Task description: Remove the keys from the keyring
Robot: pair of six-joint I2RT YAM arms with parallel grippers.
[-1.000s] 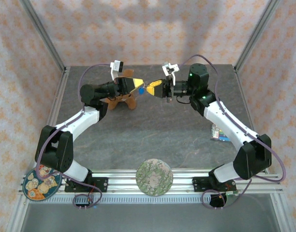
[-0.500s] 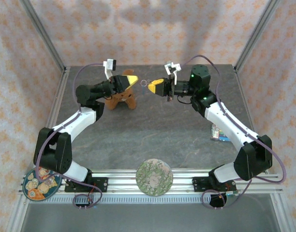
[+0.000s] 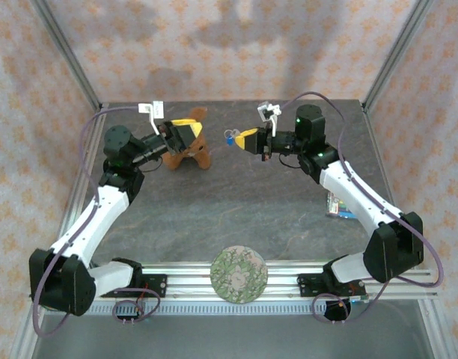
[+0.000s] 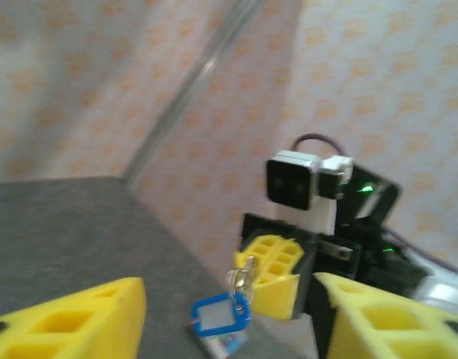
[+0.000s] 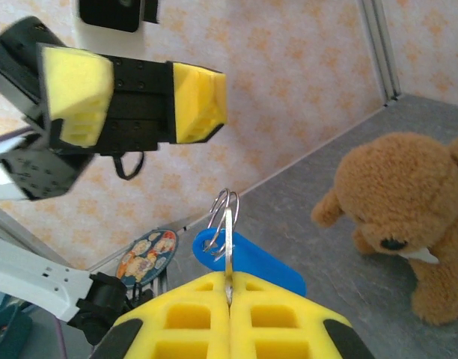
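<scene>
**Keyring (image 5: 223, 213) with blue key (image 5: 251, 263) tag and silver key, held aloft at upper centre of the top view.**
Right gripper (image 5: 229, 288) is clamped on the silver key hanging on the ring; left gripper (image 5: 135, 97) is spread and empty, near the teddy bear (image 3: 195, 155). Step judged: freeing the silver key. Next move calls for pinching the ring and working the key round the coil. The ring stands upright; the tag's long axis slants toward lower right.

A brown teddy bear (image 3: 190, 157) sat upright on the far left part of the dark grey bench (image 3: 236, 202), well apart from a multicoloured flat packet (image 3: 335, 204) lying near the bench's right edge. A round green-patterned disc (image 3: 239, 274) rested on the metal rail at the middle of the near edge, and a round cartoon-printed disc (image 5: 148, 253) showed low down past the bench. Peach-patterned walls (image 3: 236, 52) closed in the back and sides.
</scene>
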